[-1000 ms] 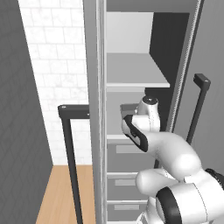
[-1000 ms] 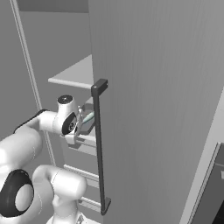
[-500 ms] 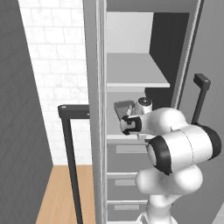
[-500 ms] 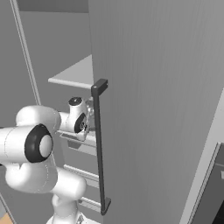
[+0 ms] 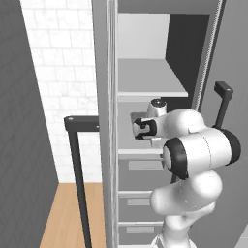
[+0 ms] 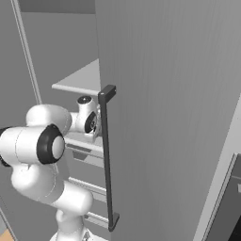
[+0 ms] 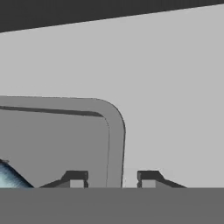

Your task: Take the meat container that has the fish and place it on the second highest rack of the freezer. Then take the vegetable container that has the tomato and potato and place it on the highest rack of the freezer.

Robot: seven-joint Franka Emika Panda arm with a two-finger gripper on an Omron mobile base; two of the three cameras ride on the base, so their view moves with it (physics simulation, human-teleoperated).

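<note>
Two steps are being asked for, and the first is being judged nearly done. The tray (image 7: 57, 135), with a silvery sliver of the fish (image 7: 12, 177) showing at its edge, is being seen lying flat on a pale shelf in the hand view, its rim (image 7: 114, 144) standing between the fingertips (image 7: 76, 179) of the tool (image 7: 113, 180). The jaws are being seen parted to either side of that rim with a gap on both sides, so the tray is being read as released rather than gripped. In the left base view the tool (image 5: 139, 130) is being held inside the freezer (image 5: 104, 97), on the rack (image 5: 140, 151) just below the top shelf (image 5: 147, 82), which is being taken as the second highest. The tomato-and-potato container is yet to be fetched and set on that top shelf.
</note>
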